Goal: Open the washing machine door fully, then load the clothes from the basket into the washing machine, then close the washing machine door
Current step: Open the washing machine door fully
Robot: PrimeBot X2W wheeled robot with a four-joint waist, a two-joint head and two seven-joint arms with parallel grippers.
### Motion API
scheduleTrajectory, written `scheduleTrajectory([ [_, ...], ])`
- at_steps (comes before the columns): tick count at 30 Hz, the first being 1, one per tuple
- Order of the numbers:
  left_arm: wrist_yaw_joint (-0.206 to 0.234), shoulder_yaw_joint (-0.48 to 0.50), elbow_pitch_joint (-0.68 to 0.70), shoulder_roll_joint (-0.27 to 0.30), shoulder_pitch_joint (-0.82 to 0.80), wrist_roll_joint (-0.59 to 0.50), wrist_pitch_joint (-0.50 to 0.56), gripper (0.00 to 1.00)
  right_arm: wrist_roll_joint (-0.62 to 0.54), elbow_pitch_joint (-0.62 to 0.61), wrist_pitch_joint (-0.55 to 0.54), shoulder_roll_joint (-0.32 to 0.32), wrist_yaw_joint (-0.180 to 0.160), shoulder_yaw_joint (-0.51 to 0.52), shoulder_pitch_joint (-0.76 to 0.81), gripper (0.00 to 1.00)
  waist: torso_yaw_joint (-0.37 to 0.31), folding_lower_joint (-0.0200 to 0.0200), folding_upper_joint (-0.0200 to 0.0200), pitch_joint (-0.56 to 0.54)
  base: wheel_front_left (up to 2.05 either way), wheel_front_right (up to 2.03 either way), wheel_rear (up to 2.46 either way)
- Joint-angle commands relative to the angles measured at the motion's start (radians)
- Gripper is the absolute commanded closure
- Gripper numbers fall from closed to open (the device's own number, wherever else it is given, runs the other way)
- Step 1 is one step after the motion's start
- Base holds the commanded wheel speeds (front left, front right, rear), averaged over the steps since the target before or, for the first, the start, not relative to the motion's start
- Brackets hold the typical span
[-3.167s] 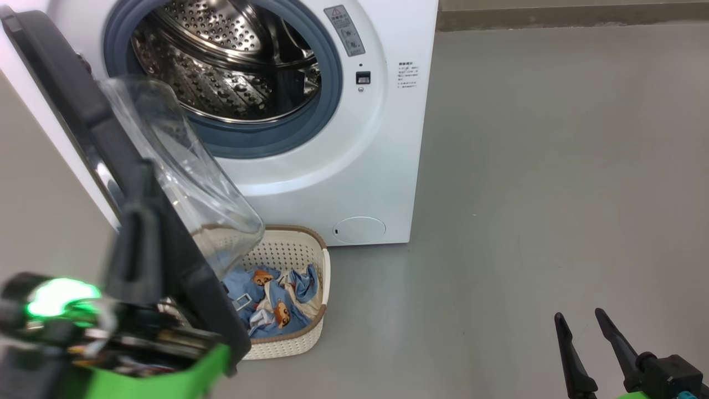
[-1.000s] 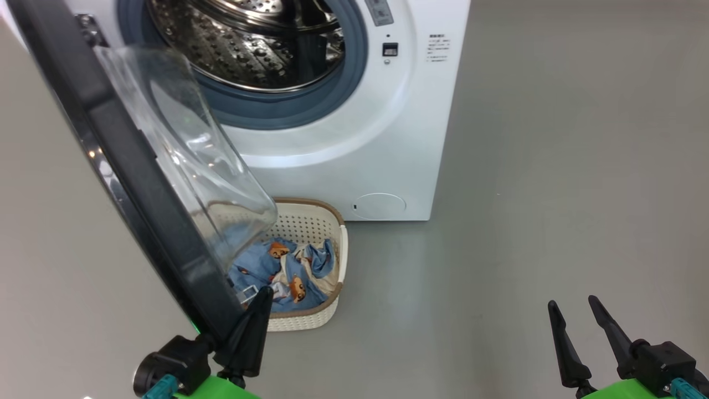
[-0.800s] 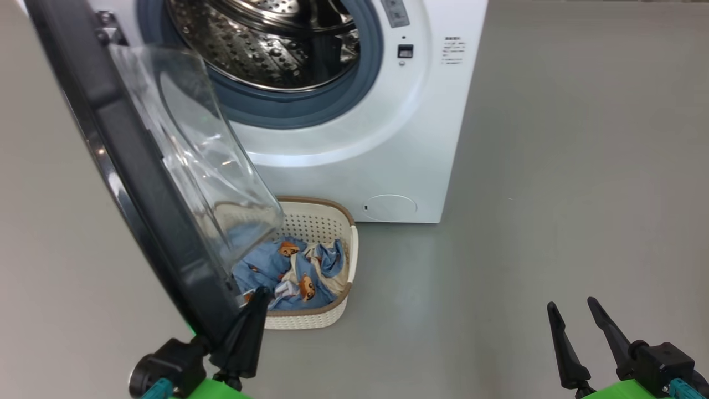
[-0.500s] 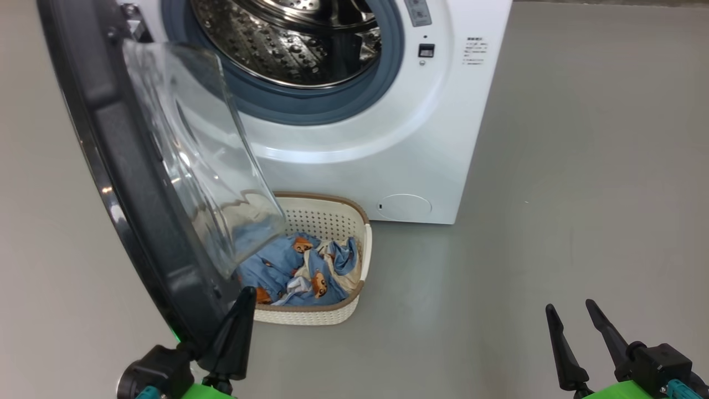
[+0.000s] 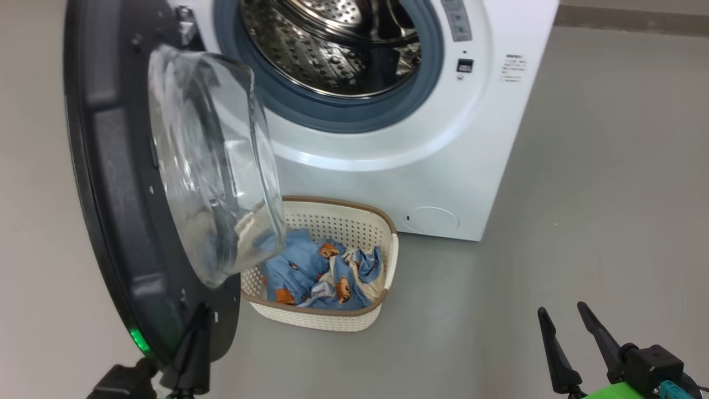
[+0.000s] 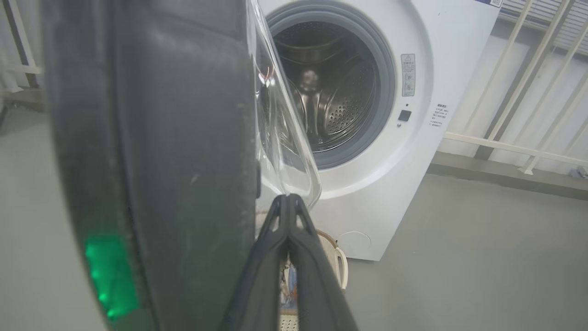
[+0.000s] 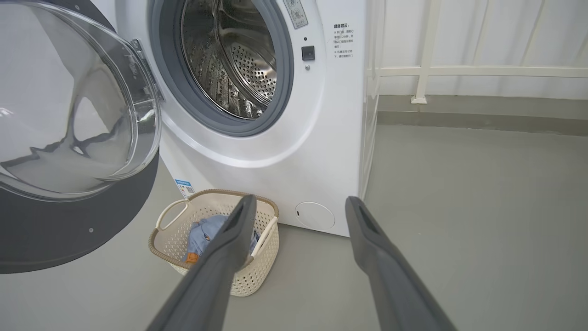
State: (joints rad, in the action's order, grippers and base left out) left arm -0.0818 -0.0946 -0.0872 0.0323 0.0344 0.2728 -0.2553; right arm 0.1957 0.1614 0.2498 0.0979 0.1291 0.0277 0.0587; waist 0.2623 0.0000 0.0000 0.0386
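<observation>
Round, glossy black-rimmed washing machine door (image 5: pixel 111 221) with its bulging clear glass bowl (image 5: pixel 210 166) stands swung wide off the opening, hinged at the left in the head view. Big white front-loading washing machine (image 5: pixel 388 177): steel perforated drum (image 5: pixel 343 50) exposed, grey-blue gasket (image 5: pixel 332 116) around it, round filter cap (image 5: pixel 432 220) low on the front. Small cream perforated basket (image 5: pixel 310 320) with a brown rim sits on the grey floor (image 5: pixel 581 194) just in front of the machine, partly behind the glass bowl. Light-blue, bear-print clothes (image 5: pixel 316 271) lie bunched inside it. Left gripper (image 5: pixel 202 316) has its fingers pressed together, empty, right at the door's lower rim (actual contact unclear). Right gripper (image 5: pixel 561 309) is spread wide, holding nothing, well apart from machine and basket.
</observation>
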Motion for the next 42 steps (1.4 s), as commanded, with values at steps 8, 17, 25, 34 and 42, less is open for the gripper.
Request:
scheduleTrajectory([
  [8, 0.022, 0.117, -0.01, 0.019, -0.004, -0.012, -0.006, 1.0, 0.011, -0.014, 0.012, 0.013, 0.002, -0.047, -0.016, 0.0, 0.041, 0.0, 0.0, -0.02, 0.0, 0.0, 0.0],
  [17, 0.032, 0.253, -0.094, 0.054, -0.071, 0.007, -0.006, 1.0, 0.013, -0.02, 0.012, 0.03, 0.002, -0.052, -0.021, 0.0, 0.045, 0.0, 0.0, 0.003, 0.0, 0.0, 0.0],
  [25, 0.027, 0.349, -0.195, 0.123, -0.159, 0.015, -0.006, 1.0, 0.01, -0.021, 0.012, 0.04, 0.002, -0.056, -0.041, 0.0, 0.049, 0.0, 0.0, 0.038, 0.0, 0.0, 0.0],
  [34, 0.028, 0.456, -0.322, 0.196, -0.273, 0.031, -0.006, 1.0, -0.001, -0.023, 0.012, 0.061, 0.002, -0.063, -0.063, 0.0, 0.056, 0.0, 0.0, 0.09, 0.0, 0.0, 0.0],
  [42, 0.008, 0.49, -0.406, 0.249, -0.343, 0.006, -0.006, 1.0, -0.006, -0.028, 0.012, 0.081, 0.002, -0.069, -0.09, 0.0, 0.054, 0.0, 0.0, 0.144, 0.0, 0.0, 0.0],
])
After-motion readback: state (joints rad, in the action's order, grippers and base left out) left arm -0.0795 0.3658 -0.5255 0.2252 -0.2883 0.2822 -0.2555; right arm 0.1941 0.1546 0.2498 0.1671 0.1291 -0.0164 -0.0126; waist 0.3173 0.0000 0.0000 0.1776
